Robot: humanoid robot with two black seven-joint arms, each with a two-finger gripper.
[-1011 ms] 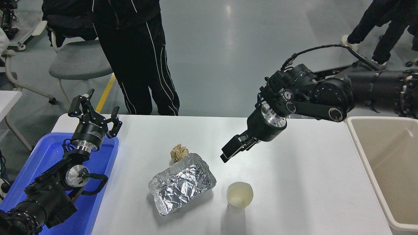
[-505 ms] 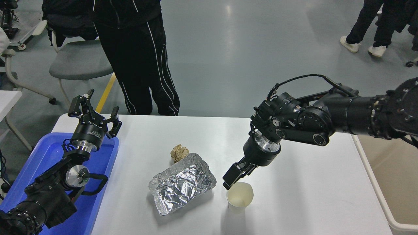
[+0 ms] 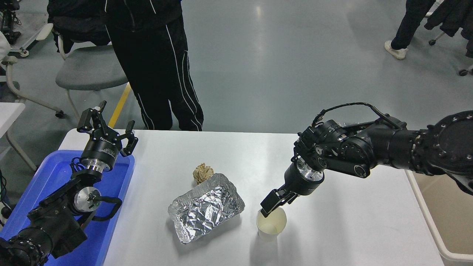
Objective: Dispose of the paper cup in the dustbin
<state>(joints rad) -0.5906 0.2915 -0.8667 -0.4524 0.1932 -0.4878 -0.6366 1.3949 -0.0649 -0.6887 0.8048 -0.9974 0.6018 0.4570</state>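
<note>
White tabletop (image 3: 351, 229) is carrying every loose item. Beige dustbin (image 3: 439, 218) is standing at the tabletop's right edge, only partly showing behind the right arm. Blue tray (image 3: 114, 207) is sitting at the left edge, with the left arm parked over it and the left tool (image 3: 107, 127) spreading its fingers wide, holding nothing. A person (image 3: 155, 62) in dark trousers is standing at the far side. Crumpled foil tray (image 3: 206, 207) is lying near the centre, with a brown paper ball (image 3: 203, 172) just behind it. Paper cup (image 3: 271, 223) is standing upright just right of the foil tray, well apart from the dustbin. Right tool (image 3: 268, 208) is pointing down at the cup's far rim, fingers narrow, overlapping the rim; whether it is gripping the rim cannot be told.
</note>
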